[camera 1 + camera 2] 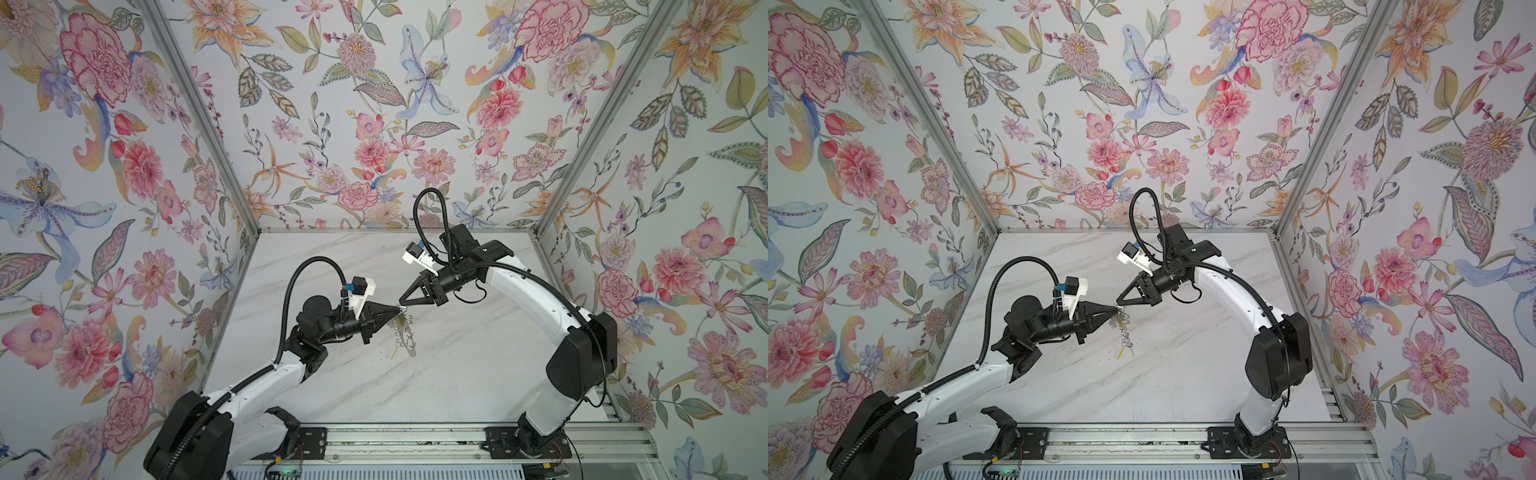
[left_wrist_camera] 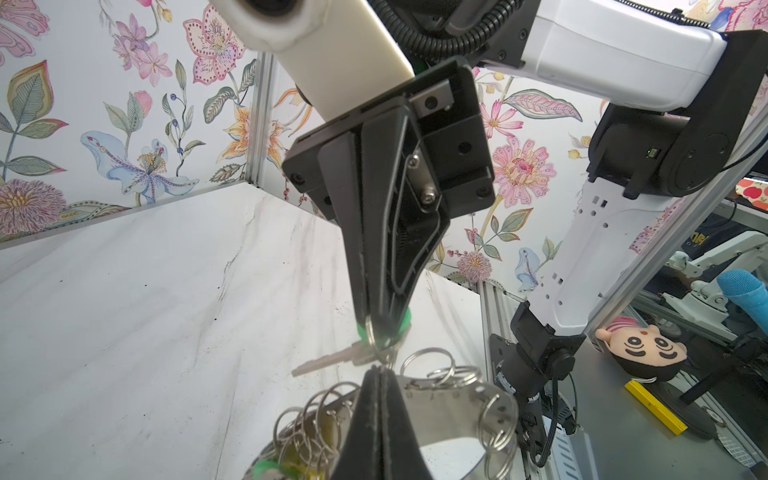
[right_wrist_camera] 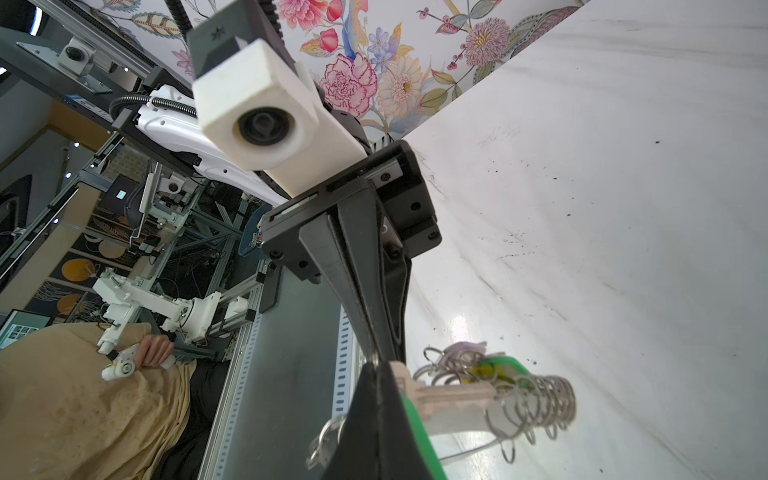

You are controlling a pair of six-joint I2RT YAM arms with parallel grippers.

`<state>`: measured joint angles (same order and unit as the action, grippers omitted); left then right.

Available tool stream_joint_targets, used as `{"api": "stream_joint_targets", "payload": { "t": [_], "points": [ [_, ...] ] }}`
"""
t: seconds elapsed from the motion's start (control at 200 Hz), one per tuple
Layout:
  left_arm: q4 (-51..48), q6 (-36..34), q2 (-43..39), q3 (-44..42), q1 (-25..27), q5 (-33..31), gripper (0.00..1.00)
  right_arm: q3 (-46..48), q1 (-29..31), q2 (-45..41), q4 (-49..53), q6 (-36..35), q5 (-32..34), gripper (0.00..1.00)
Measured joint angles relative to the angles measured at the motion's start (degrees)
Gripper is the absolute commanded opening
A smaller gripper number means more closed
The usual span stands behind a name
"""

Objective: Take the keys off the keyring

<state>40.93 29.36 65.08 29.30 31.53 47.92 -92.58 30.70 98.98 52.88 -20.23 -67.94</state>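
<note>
Keyring (image 2: 449,407): I hold it in the closed left tool (image 2: 379,370) as an anchor.
Right tool (image 2: 380,328): clamped on the green-tagged key (image 2: 332,359), for pulling.

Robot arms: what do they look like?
The left arm and right arm have smooth white shells with chunky black joints. A ribbed black hose loops over each. The left tool and right tool are black pointy wedges, each with a white camera block.

Overhead stereo pair; close wrist views
</note>
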Motion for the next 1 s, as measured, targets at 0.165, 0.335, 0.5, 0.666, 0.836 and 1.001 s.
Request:
{"api": "stream_joint_targets", "payload": {
  "t": [0.165,0.335,0.5,0.666,0.836,1.001],
  "points": [
    [0.3,0.0,-0.9,-0.7,0.0,-0.9,0.0,0.1,-0.2,-0.1,0.0,0.0,-0.2,0.0],
    [0.3,0.0,-1.4,-1.1,0.0,-1.7,0.0,0.8,-0.3,-0.3,0.0,0.0,-0.3,0.0],
    [0.3,0.0,-1.5,-1.1,0.1,-1.9,0.0,1.7,-0.6,-1.1,-0.2,0.0,-0.4,0.0],
    [0.4,0.0,-1.8,-1.1,0.4,-1.9,0.0,2.7,-1.1,-2.0,-0.5,0.0,-0.6,0.0],
    [1.5,0.1,-2.1,-1.7,0.4,-2.3,0.0,3.9,-1.2,-2.6,-1.6,0.1,-0.7,0.0],
    [3.3,1.1,-2.1,-2.6,0.4,-2.3,0.0,6.4,-1.5,-4.0,-3.9,1.0,-0.8,0.0]
  ]
}}
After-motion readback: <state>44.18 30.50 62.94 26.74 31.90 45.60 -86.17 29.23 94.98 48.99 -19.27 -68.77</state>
